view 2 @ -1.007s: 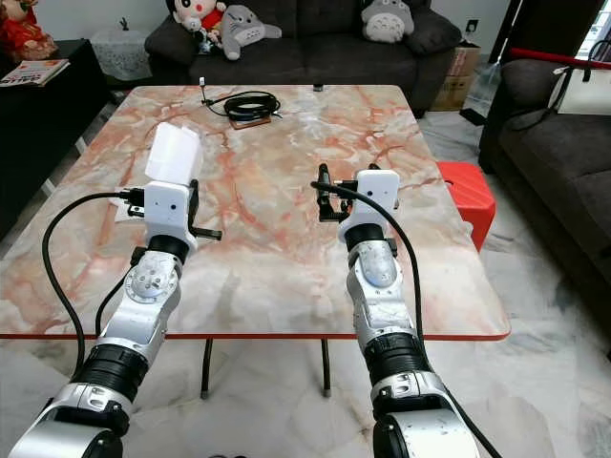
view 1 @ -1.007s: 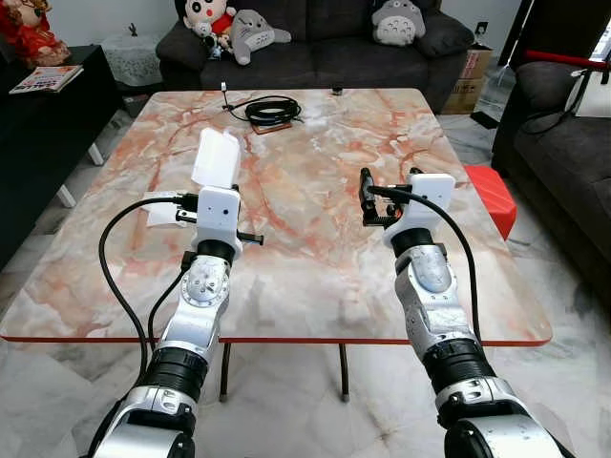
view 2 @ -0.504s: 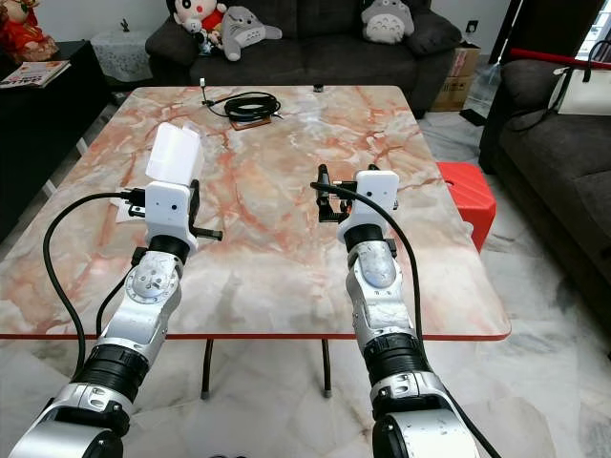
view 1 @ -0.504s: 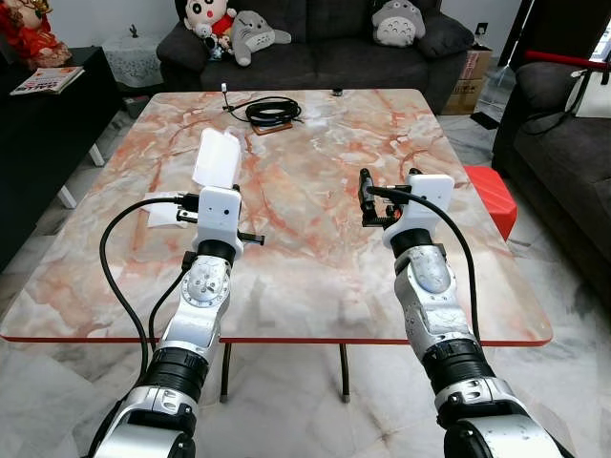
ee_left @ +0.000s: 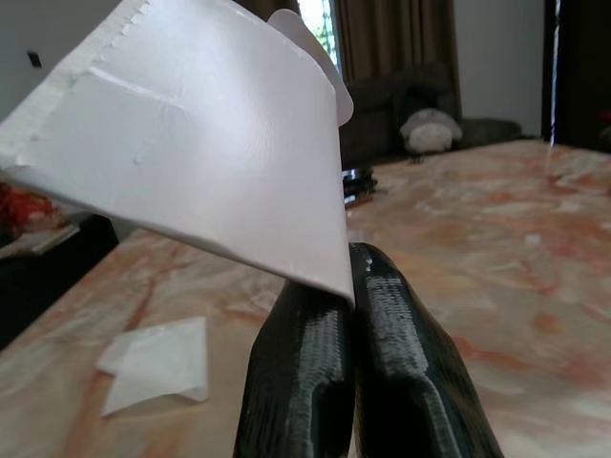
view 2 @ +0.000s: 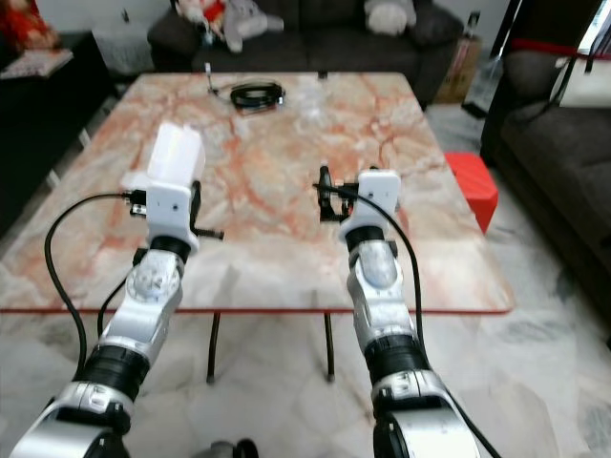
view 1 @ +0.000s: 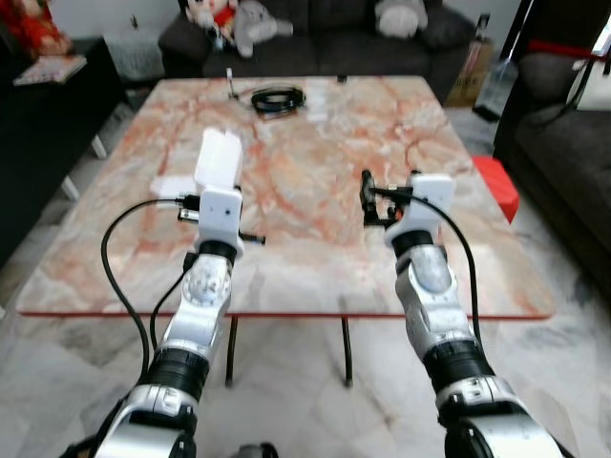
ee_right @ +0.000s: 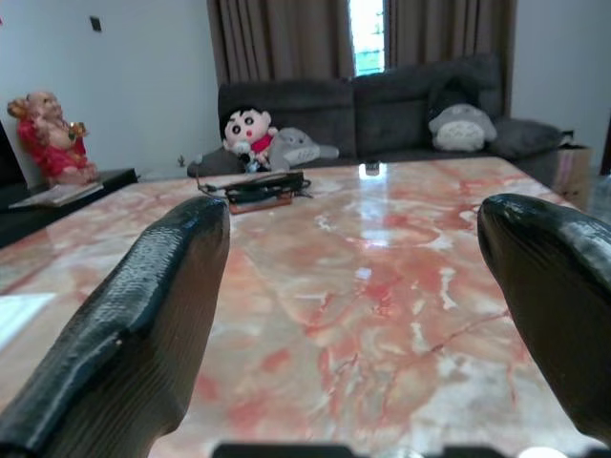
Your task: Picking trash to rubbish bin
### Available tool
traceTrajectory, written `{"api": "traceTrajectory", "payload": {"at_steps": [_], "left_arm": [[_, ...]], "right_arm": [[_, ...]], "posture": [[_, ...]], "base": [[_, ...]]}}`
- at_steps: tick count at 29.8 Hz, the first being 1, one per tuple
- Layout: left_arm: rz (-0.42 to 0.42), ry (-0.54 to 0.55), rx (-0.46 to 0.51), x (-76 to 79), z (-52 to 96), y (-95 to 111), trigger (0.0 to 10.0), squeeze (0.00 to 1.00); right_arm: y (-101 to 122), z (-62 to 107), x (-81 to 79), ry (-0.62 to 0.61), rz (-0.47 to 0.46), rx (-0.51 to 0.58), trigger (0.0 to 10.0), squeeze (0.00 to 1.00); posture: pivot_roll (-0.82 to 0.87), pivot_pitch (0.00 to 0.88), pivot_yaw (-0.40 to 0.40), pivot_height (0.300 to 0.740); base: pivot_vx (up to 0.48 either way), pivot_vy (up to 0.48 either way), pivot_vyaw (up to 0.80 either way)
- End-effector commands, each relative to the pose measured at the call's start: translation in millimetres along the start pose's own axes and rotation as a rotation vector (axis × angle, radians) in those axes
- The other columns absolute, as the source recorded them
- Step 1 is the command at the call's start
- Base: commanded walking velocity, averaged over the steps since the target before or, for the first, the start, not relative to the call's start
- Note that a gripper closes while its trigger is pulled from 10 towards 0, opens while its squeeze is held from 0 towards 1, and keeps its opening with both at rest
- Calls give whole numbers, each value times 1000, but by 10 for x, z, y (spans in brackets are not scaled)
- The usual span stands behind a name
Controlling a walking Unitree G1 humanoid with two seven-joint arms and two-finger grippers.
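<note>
Paper (view 1: 218, 158) sits pinched in your left gripper (ee_left: 351, 286) at centre-left of frame above the marble table (view 1: 315, 191); your right gripper (ee_right: 353, 258) hangs spread wide, centre-right.

My left wrist unit hides my own jaws from the head camera. The white folded paper sheet (ee_left: 200, 143) I grip runs off the wrist picture's edge at 10 o'clock. Motion blur smears the plush toys (view 1: 234, 14) on the dark sofa (view 1: 325, 33) at 12 o'clock.
</note>
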State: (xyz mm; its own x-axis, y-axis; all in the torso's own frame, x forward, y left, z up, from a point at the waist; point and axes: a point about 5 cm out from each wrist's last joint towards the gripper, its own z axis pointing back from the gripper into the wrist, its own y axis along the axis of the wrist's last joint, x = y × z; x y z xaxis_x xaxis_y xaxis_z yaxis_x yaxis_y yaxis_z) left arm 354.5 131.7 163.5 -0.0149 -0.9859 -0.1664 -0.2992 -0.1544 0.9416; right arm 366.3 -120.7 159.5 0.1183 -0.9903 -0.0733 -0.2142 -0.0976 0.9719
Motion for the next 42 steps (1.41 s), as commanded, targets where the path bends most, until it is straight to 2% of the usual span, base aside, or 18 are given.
{"api": "traceTrajectory", "payload": {"at_steps": [1, 23, 38, 42], "left_arm": [[1, 13, 26, -16, -11, 56, 10000, 0], [-3, 27, 26, -43, 2, 64, 10000, 0], [0, 32, 18, -51, 16, 48, 10000, 0], [40, 43, -106, -103, 101, -204, 10000, 0]], "right_arm": [[21, -13, -1, -2, -3, 6, 10000, 0], [11, -9, -25, 15, -2, 2, 10000, 0], [-44, 10, -29, 30, 9, -23, 10000, 0], [-211, 81, -13, 54, 14, -91, 10000, 0]], "posture": [[-42, 0, 32, 740], [-36, 0, 22, 740], [-35, 0, 17, 740], [-34, 0, 15, 740]], "base": [[-240, 0, 0], [-229, 0, 0], [-83, 0, 0], [0, 0, 0]]}}
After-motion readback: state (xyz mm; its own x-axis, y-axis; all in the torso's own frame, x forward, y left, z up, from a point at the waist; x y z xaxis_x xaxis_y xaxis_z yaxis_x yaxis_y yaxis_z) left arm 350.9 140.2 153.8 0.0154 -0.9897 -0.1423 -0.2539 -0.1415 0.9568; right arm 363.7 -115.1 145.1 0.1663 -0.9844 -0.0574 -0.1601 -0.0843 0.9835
